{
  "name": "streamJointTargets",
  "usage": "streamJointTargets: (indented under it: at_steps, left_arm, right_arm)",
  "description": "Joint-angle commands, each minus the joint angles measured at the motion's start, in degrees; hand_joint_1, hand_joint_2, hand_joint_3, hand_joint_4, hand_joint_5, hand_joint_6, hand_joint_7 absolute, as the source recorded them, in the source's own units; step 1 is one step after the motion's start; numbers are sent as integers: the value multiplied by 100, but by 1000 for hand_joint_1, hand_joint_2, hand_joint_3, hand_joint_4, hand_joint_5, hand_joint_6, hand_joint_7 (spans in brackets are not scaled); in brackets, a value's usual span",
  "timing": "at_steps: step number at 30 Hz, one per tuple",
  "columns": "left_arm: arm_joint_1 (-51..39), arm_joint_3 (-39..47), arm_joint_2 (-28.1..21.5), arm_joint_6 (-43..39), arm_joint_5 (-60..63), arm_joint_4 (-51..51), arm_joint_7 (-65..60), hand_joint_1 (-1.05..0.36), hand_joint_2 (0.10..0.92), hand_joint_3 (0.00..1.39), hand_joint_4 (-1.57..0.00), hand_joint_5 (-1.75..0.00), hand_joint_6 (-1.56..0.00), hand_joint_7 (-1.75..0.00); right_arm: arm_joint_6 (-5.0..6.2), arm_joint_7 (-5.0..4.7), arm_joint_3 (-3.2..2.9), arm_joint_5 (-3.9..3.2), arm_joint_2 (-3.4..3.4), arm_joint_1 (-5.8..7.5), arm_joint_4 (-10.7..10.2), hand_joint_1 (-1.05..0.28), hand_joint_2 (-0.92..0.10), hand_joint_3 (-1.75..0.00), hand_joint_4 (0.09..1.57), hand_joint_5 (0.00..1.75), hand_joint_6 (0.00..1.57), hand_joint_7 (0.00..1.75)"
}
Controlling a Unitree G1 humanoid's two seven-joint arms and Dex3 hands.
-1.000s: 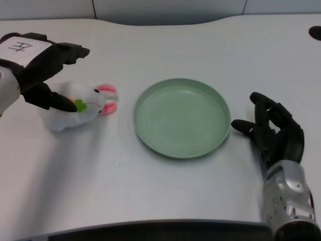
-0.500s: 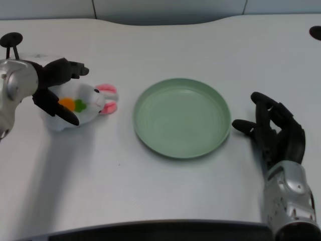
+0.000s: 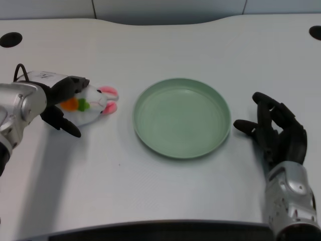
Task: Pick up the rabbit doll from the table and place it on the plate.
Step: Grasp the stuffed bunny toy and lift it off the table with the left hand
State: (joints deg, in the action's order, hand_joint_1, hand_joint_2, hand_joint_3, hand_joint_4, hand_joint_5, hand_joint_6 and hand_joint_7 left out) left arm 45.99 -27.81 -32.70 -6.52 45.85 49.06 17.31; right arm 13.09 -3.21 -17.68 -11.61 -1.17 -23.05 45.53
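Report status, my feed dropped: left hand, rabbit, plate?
Left hand around rabbit doll, grip unconfirmed. Doll on the table, left of plate. Plate empty, path clear.

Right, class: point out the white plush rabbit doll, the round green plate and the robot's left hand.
white plush rabbit doll [image 3: 93, 103], head view, face
round green plate [image 3: 181, 150], head view, near rim
left hand [image 3: 62, 103], head view, palm

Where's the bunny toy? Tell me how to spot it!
Find the round green plate in the middle of the white table. Left of it, apart from its rim, lies the white rabbit doll, at the left robot hand. Nothing else has pink ears and an orange carrot.
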Motion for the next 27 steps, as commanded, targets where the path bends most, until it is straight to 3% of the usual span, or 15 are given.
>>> streamJointTargets:
  at_steps: [1,3,7,9,12,13,15,16,18,21,23,27]
  left_arm:
    - [51,-183,104,-169,117,371,-437,-968,891,0,-19,-11,-51,-15]
    - [59,-259,144,-299,165,546,-790,-949,883,1,-48,-28,-72,-25]
    - [-14,-305,241,-587,179,858,-1717,-829,872,0,-161,-100,-166,-64]
    - [-56,-292,300,-662,165,965,-2192,-639,863,1,-303,-319,-390,-90]
    - [-61,-289,354,-782,148,1106,-2690,-486,876,1,-293,-800,-643,-135]
    - [-65,-247,370,-847,95,1150,-2828,-440,884,1,-296,-968,-671,-259]
    - [-56,-210,391,-930,29,1226,-2975,-377,875,1,-349,-1266,-547,-825]
    - [-47,-192,394,-954,-7,1253,-3019,-369,874,1,-355,-1307,-515,-929]
    - [-22,-188,400,-954,-27,1287,-3055,-341,881,1,-491,-1491,-486,-1307]
    - [13,-234,396,-987,-6,1331,-3142,-322,867,0,-573,-1663,-504,-1498]
    - [12,-290,389,-1030,53,1360,-3333,-270,815,4,-713,-1729,-531,-1693]
    - [48,-354,394,-1043,78,1446,-3476,-193,787,4,-864,-1746,-619,-1744]
  right_arm:
    - [6,27,18,-22,-1,82,-63,-309,-921,-271,748,1002,681,478]
    - [24,33,25,-18,4,98,-84,-303,-921,-270,743,993,679,475]
    - [-86,1,25,-43,29,140,-210,-300,-921,-274,757,997,688,476]
    - [-85,38,21,-61,33,163,-245,-300,-921,-276,769,999,690,475]
    - [-82,98,-4,-112,42,177,-260,-297,-921,-276,779,997,697,476]
    - [-53,102,-4,-108,42,178,-247,-298,-921,-269,781,992,701,478]
    - [-19,103,1,-99,41,180,-234,-299,-921,-260,780,985,702,477]
    - [-79,47,19,-69,39,178,-261,-299,-921,-258,781,983,702,477]
    - [-150,-15,37,-38,38,177,-297,-296,-921,-297,765,971,694,466]
    - [-113,16,44,-17,30,187,-283,-297,-921,-310,746,962,687,455]
    - [-93,52,36,-34,30,191,-280,-307,-921,-306,751,968,696,456]
    - [-97,95,3,-94,47,184,-283,-306,-921,-297,763,978,707,458]
